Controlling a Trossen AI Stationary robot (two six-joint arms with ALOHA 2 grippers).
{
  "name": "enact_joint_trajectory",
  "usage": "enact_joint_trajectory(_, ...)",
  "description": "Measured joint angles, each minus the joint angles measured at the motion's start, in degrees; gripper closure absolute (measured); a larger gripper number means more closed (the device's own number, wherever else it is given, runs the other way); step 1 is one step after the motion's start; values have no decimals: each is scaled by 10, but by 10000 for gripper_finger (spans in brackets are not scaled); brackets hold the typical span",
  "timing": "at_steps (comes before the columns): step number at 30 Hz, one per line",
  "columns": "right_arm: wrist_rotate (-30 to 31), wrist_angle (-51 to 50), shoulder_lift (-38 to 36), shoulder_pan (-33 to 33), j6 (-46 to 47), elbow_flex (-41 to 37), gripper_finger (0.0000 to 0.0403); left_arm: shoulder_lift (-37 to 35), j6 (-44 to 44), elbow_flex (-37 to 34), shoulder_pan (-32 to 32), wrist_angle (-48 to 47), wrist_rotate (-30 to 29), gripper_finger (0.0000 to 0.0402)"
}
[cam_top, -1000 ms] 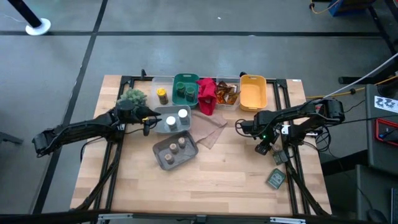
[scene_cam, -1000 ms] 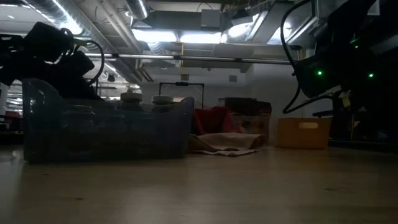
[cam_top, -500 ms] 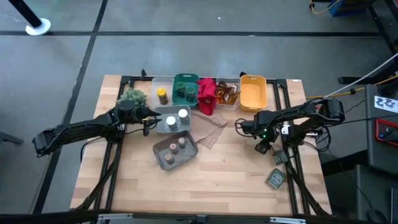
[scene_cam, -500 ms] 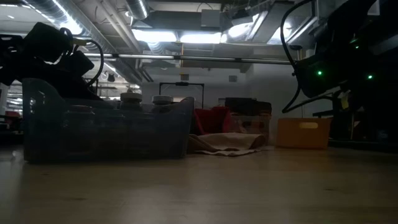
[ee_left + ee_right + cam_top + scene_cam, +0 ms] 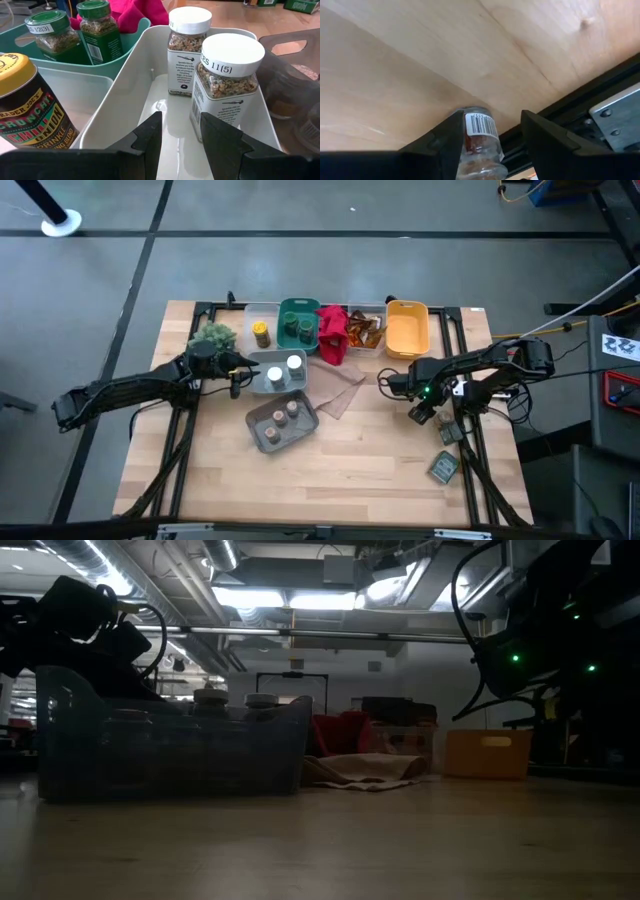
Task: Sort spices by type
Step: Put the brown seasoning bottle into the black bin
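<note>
Far edge crowded: plant [image 5: 213, 335], bins, red cloth [image 5: 333, 333], yellow bin [image 5: 407, 327] in a row. Grey tray [image 5: 282, 423] blocks centre-left. Near half of table [image 5: 340, 480] open; packet [image 5: 444, 468] near right.

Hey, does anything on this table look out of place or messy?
Yes. A dark green packet lies alone near the table's front right corner, far from the bins, and the red cloth is bunched across the back bins.

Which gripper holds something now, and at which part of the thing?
Neither. The right gripper is part open, with a clear spice jar between the fingers. The left gripper holds nothing, open over the white bin.
</note>
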Motion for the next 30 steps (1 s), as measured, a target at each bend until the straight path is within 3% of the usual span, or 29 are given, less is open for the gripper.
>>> enact_joint_trajectory(14, -35, 2, -5, 0, 10, 0, 204, 0, 0, 0, 0, 0, -1, 274)
enact_joint_trajectory(23, -49, 16, -11, 0, -25, 1, 116, -2, -2, -1, 0, -1, -1, 274)
enact_joint_trajectory(30, -50, 10, -11, 0, -27, 9, 100, -3, -4, -1, 0, -1, -2, 274)
